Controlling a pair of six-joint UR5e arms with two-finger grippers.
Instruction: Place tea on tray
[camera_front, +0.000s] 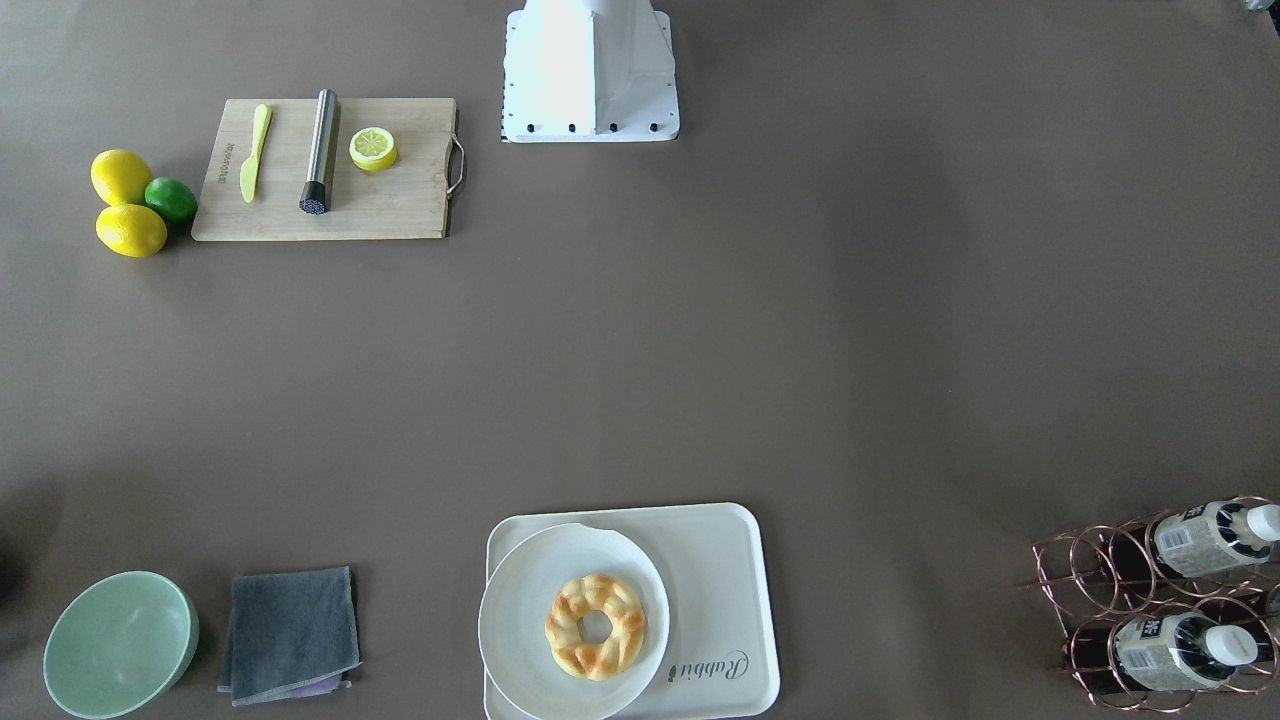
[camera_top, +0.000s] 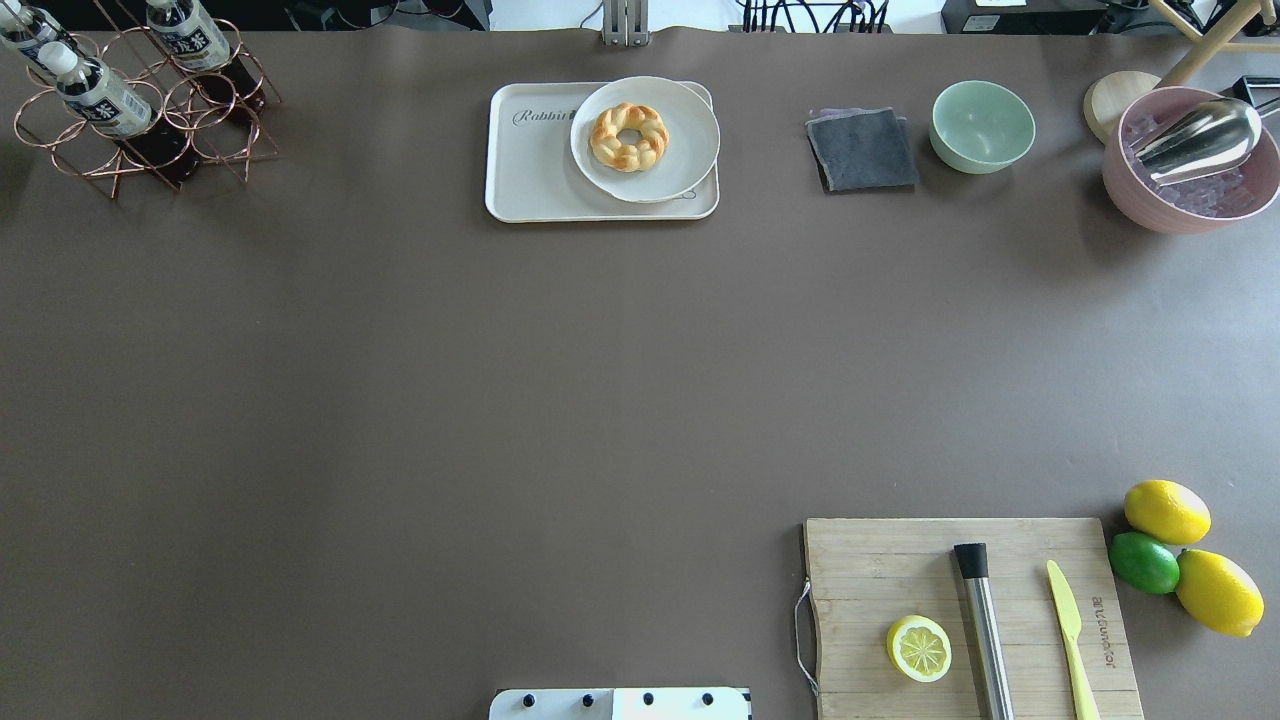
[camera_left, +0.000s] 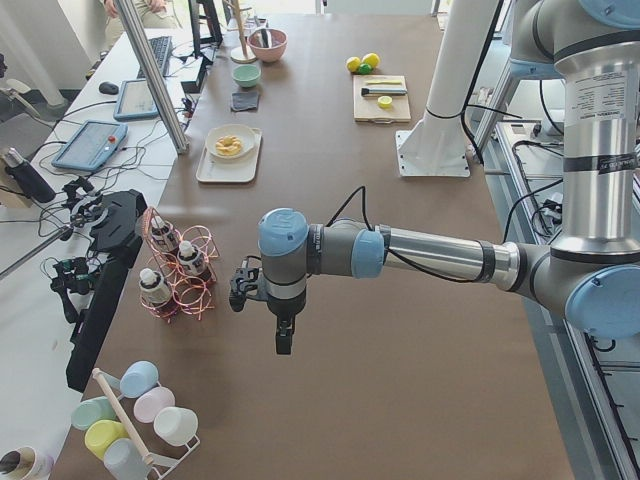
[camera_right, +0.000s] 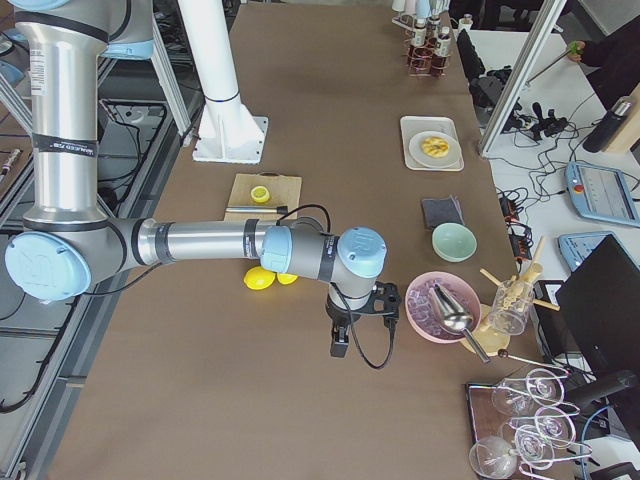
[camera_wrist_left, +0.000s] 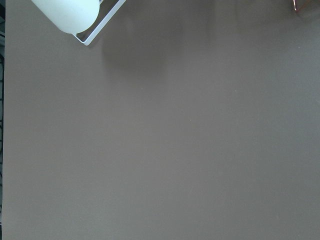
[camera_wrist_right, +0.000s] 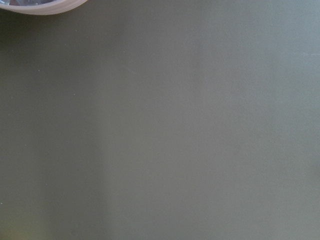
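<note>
Several tea bottles (camera_front: 1210, 538) lie in a copper wire rack (camera_front: 1090, 560) at the table's far left corner; they also show in the overhead view (camera_top: 97, 92) and the exterior left view (camera_left: 165, 240). The cream tray (camera_front: 722, 570) marked "Rabbit" sits at the far middle edge, also in the overhead view (camera_top: 530, 180). My left gripper (camera_left: 285, 342) hangs over bare table near the rack, on the robot's side of it. My right gripper (camera_right: 340, 345) hangs near the pink bowl. I cannot tell whether either is open or shut. Neither wrist view shows fingers.
A white plate (camera_top: 690, 150) with a braided bread ring (camera_top: 628, 136) covers part of the tray. A grey cloth (camera_top: 862, 150), green bowl (camera_top: 982, 126) and pink ice bowl (camera_top: 1190, 205) with scoop stand far right. A cutting board (camera_top: 880, 570) and lemons (camera_top: 1166, 511) lie near right.
</note>
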